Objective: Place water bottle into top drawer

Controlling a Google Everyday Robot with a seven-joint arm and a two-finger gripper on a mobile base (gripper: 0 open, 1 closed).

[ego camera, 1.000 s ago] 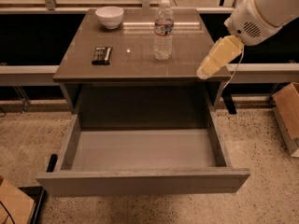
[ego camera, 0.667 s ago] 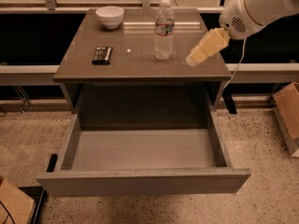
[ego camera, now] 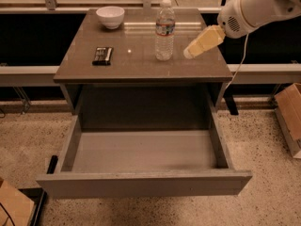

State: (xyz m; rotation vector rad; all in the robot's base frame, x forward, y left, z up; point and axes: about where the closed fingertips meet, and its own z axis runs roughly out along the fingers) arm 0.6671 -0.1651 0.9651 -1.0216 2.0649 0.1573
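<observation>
The water bottle (ego camera: 164,30), clear with a white cap and a red, white and blue label band, stands upright near the middle right of the grey-brown table (ego camera: 84,67). My gripper (ego camera: 190,52), with cream-coloured fingers on a white arm, hangs just to the right of the bottle at about its lower half, a small gap apart from it. It holds nothing. The top drawer (ego camera: 141,185) is pulled fully out below the table, and its grey interior holds nothing.
A white bowl (ego camera: 110,16) stands at the table's back left. A small black object (ego camera: 102,55) lies on the left side. A cardboard box (ego camera: 290,114) sits on the floor at right and another (ego camera: 14,205) at bottom left. A railing runs behind the table.
My gripper has moved left and back across the table's right side, from near the right edge to close beside the bottle. The bottle and the drawer have not moved.
</observation>
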